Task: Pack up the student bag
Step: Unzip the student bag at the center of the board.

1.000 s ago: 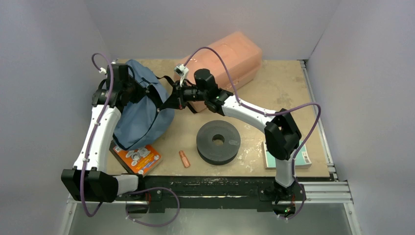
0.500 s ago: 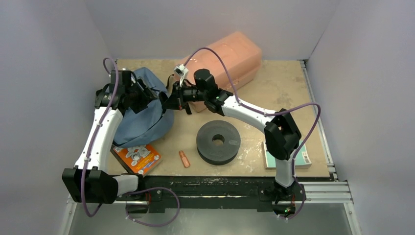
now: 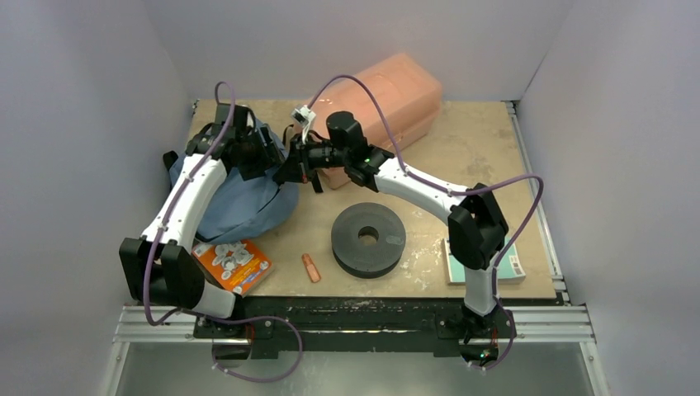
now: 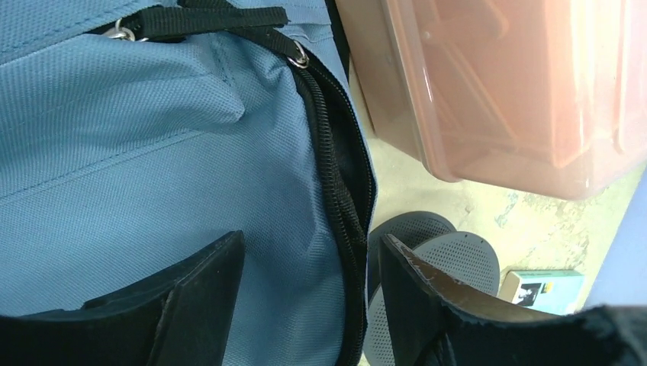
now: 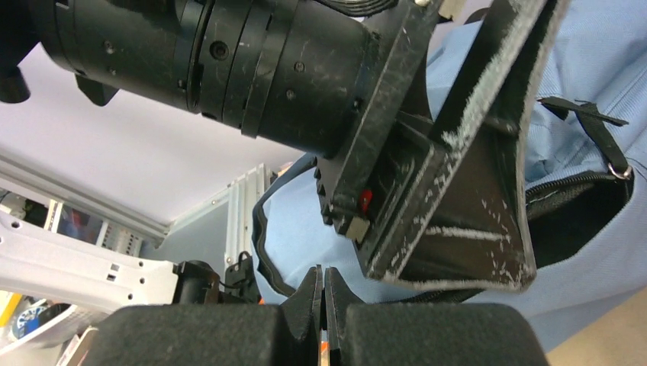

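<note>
Plywood surface [image 3: 462, 148], student bag [image 3: 239, 206] slumped at ten o'clock: looks soft, light, floppy, best taken by the zipper rim [image 4: 332, 168]. Left tool [image 4: 311, 252] spread above it; right tool [image 5: 322, 278] pressed together beside it.

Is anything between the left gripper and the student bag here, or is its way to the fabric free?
Nothing visible stands between them. The left gripper, jaws open, hangs right over the student bag, with the zipper running between its fingers. The right gripper is shut at the bag's edge, beside the left one rather than under it.
</note>
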